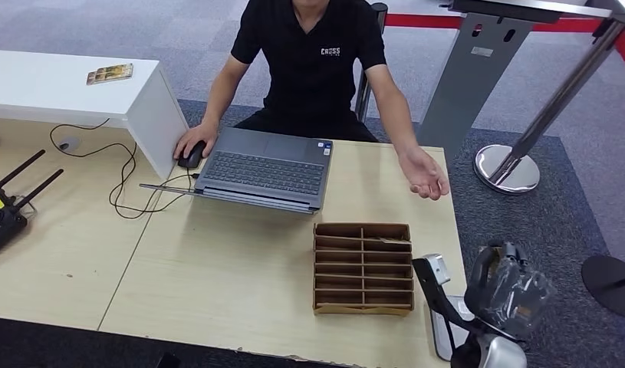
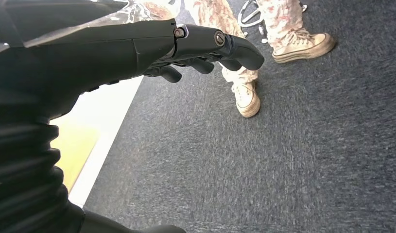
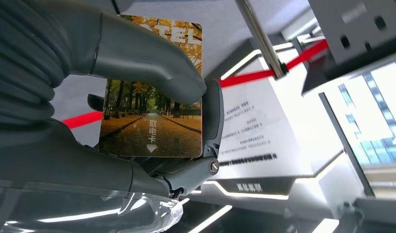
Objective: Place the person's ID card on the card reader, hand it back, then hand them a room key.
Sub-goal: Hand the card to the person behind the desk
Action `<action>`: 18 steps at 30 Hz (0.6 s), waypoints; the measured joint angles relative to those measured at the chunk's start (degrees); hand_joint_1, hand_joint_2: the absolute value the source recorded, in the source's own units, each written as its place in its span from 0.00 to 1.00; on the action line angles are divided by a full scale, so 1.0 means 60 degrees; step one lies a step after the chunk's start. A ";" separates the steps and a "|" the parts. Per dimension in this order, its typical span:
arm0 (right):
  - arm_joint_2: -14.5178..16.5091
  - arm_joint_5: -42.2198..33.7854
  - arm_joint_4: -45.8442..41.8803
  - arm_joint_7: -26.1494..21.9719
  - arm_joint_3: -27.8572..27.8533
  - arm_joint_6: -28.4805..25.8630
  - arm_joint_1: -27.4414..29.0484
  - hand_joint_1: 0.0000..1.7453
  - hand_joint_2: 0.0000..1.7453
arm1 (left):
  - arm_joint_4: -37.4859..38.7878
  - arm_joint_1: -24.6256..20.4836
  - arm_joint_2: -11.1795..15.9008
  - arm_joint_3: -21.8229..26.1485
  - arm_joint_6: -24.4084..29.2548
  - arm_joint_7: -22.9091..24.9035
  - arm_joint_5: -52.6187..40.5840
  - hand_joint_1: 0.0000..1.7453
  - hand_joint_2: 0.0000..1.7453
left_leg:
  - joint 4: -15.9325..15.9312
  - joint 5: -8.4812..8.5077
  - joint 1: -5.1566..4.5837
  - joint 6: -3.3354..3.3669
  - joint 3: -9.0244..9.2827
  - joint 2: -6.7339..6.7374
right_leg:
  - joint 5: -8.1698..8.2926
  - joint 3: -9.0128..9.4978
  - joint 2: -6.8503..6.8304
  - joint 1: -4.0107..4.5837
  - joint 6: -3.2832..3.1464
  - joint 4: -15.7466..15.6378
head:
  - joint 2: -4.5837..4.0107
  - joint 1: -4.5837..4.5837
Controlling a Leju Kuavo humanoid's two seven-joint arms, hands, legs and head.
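The right hand (image 1: 499, 287) sits low at the counter's (image 1: 217, 268) right front corner in the head view, wrapped in clear plastic, its fingers hard to make out there. Just left of it stands a cardboard organiser (image 1: 363, 268) of slotted compartments. Beyond that lies an open laptop (image 1: 264, 169); a person in a black shirt (image 1: 313, 61) rests one hand on a mouse (image 1: 192, 156) and holds the other hand (image 1: 424, 172) out, palm up, over the counter's right edge. Bare counter lies between that palm and the organiser. A second card (image 1: 110, 73) rests on the white shelf (image 1: 64, 84) far left.

In the left wrist view, the left hand (image 2: 205, 46) hangs over grey carpet (image 2: 283, 170), fingers loosely curled, holding nothing; a bystander's sneakers (image 2: 302, 44) stand near.

In the right wrist view, the right hand (image 3: 137, 97) pinches the room key (image 3: 154, 121), a card printed with an autumn avenue, between thumb (image 3: 147, 60) and fingers. The thumb hides part of the card's lettering.
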 joint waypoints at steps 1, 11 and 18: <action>-0.0036 0.0001 -0.0204 0.0000 -0.0023 0.0001 -0.0028 1.00 1.00 | 0.0000 0.0001 0.0000 -0.0001 0.0000 -0.0013 0.0007 0.00 1.00 | 0.0000 0.0000 0.0000 0.0000 -0.0001 -0.0001 | 0.0000 0.0000 0.0000 0.0000 0.0000 0.0000 | 0.0000 0.0001; -0.0449 -0.0159 -0.1556 -0.0002 0.0230 0.0016 -0.0533 1.00 1.00 | 0.0000 -0.0018 0.0015 -0.0060 0.0000 -0.0038 0.0176 0.00 1.00 | 0.0000 0.0000 -0.0002 0.0000 -0.0007 -0.0001 | 0.0001 0.0000 0.0001 0.0000 0.0000 0.0002 | 0.0000 0.0000; 0.0013 -0.1571 -0.1090 -0.2791 0.1169 0.0046 -0.1162 1.00 1.00 | 0.0000 -0.0072 0.0011 -0.0208 0.0000 0.0147 0.0140 0.00 1.00 | -0.0001 0.0002 0.0010 -0.0003 -0.0007 -0.0004 | -0.0001 -0.0003 0.0002 0.0012 -0.0004 0.0007 | 0.0000 0.0003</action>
